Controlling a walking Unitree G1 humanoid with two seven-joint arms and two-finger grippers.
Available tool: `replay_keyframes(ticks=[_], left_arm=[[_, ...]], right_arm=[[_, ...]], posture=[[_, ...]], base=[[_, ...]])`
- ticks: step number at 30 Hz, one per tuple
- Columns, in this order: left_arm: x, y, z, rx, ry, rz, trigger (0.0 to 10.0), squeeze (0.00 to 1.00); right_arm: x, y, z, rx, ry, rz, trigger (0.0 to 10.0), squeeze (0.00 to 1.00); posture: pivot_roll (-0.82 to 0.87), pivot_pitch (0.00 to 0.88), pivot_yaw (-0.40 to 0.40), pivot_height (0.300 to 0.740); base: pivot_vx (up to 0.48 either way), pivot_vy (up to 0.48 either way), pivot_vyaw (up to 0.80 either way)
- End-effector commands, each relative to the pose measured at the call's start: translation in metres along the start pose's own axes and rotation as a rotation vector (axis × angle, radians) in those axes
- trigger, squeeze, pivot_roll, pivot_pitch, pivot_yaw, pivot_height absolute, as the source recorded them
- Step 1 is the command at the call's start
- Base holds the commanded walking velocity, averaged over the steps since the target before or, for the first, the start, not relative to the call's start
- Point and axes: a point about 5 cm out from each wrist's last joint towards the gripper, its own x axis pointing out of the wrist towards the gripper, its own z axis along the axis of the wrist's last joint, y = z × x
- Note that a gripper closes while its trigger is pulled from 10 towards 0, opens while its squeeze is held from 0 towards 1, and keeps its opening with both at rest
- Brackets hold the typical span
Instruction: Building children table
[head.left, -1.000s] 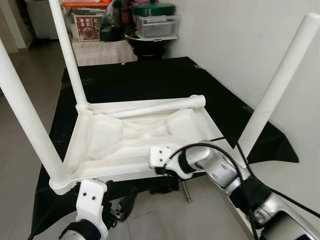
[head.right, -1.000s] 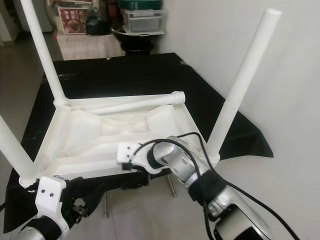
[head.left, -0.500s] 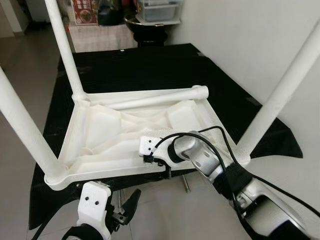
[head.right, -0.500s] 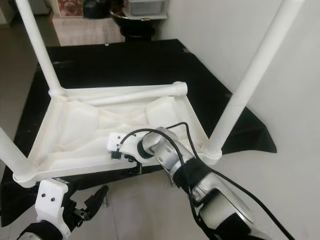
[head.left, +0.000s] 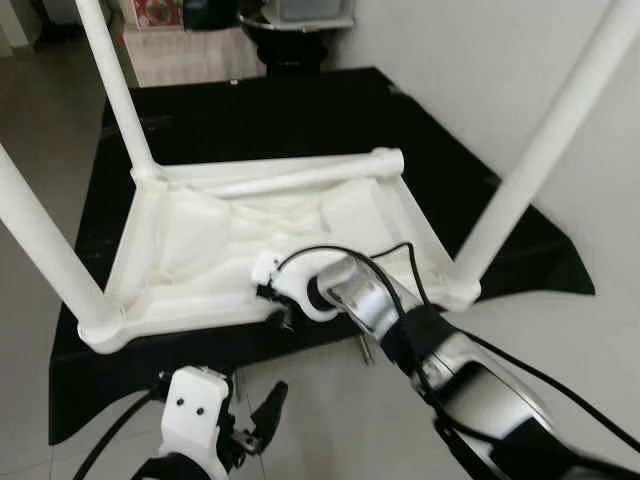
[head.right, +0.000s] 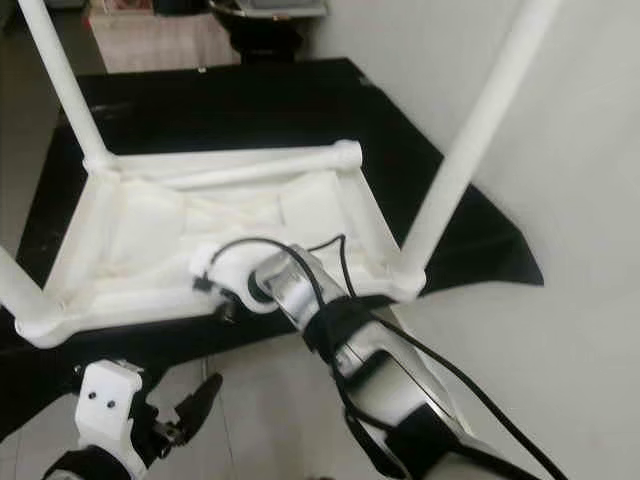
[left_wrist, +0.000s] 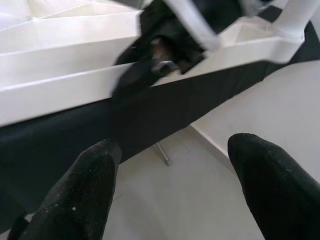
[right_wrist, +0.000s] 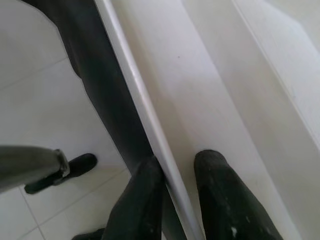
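White children table (head.left: 250, 250) lies upside down on a black cloth (head.left: 300, 110) over a desk, hollow ribbed underside up. Three legs stand upright from its corners: far left (head.left: 110, 80), near left (head.left: 40, 235), near right (head.left: 540, 150). At the far right corner (head.left: 385, 160) a socket shows with a fourth leg (head.left: 290, 185) lying along the far rim. Right gripper (head.left: 278, 312) sits at the middle of the near rim, silver arm reaching in from the right with a black cable looped over the wrist. Head views give position only; the right wrist view shows the fingers themselves: one black finger (right_wrist: 137, 200) on the outer face of the rim, the other (right_wrist: 225, 200) on the inner face, rim wall between them, so the fingers stand astride the table's near edge, not yet closed on it. That view also shows a grey tiled floor (right_wrist: 40, 100) below and a metal foot (right_wrist: 45, 167) of the desk. Left gripper (head.left: 255, 425) hangs over the floor, in front of the desk's near edge, apart from the table. Left wrist view shows its two fingers (left_wrist: 85, 195) spread wide with nothing between, looking slightly down at the cloth edge and the table's rim, with the right gripper blurred beyond. Boxes and bins (head.left: 160, 15) stand on a covered stand past the desk; white wall (head.left: 480, 60) on the right.
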Motion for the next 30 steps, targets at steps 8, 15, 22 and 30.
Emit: replay_keyframes(ticks=[8, 15, 22, 30], left_arm=[[-0.002, -0.003, -0.001, 0.002, 0.002, 0.007, 10.0, 0.0], [-0.003, -0.007, -0.002, 0.001, 0.005, 0.008, 10.0, 0.0], [-0.002, -0.008, -0.002, -0.001, 0.005, 0.008, 10.0, 0.0], [-0.003, -0.009, -0.001, -0.003, 0.002, 0.01, 10.0, 0.0]], right_arm=[[0.003, -0.006, 0.026, 0.096, -0.097, -0.151, 0.0, 0.0], [-0.002, -0.007, 0.087, 0.371, -0.418, -0.306, 0.0, 0.0], [-0.009, -0.01, 0.108, 0.419, -0.548, -0.406, 10.0, 0.0], [-0.022, 0.006, 0.152, 0.461, -0.817, -0.353, 10.0, 1.0]], posture=[[0.1, 0.146, -0.099, 0.74], [0.11, 0.142, -0.109, 0.74], [0.12, 0.139, -0.113, 0.74], [0.12, 0.138, -0.114, 0.74]], base=[[0.0, 0.0, 0.0], [0.0, 0.0, 0.0], [0.0, 0.0, 0.0], [0.0, 0.0, 0.0]])
